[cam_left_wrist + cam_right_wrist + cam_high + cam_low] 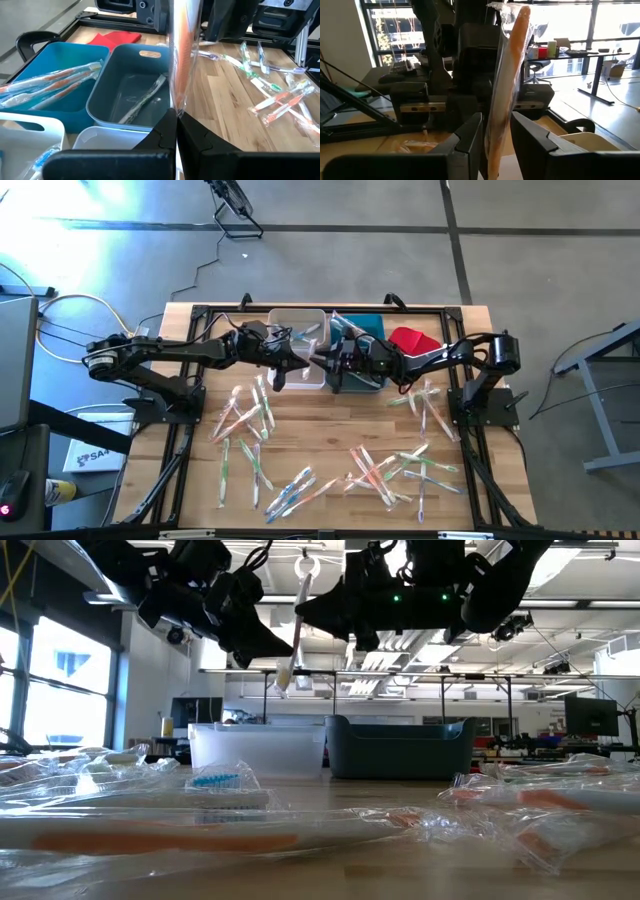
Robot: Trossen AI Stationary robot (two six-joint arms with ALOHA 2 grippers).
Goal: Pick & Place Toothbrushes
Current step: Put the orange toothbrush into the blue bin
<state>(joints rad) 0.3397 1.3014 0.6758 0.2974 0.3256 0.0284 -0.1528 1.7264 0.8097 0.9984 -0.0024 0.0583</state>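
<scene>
1. One wrapped toothbrush (506, 75), orange-handled, hangs upright in the air above the bins, shared between both arms: looks like a hand-over for sorting.
2. Left gripper (176, 131): jaws pressed together, pinching the wrapped brush partway along.
3. Right gripper (496, 135): jaws part-spread, flanking the handle; contact unclear.
4. Grey bin (100, 107) holds one brush; blue bin (30, 75) several.
5. Many toothbrushes (385, 470) lie scattered on the counter (330, 435).

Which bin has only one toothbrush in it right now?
The grey-blue bin: a single wrapped toothbrush lies across its floor. The bright blue bin beside it holds several orange ones.
</scene>
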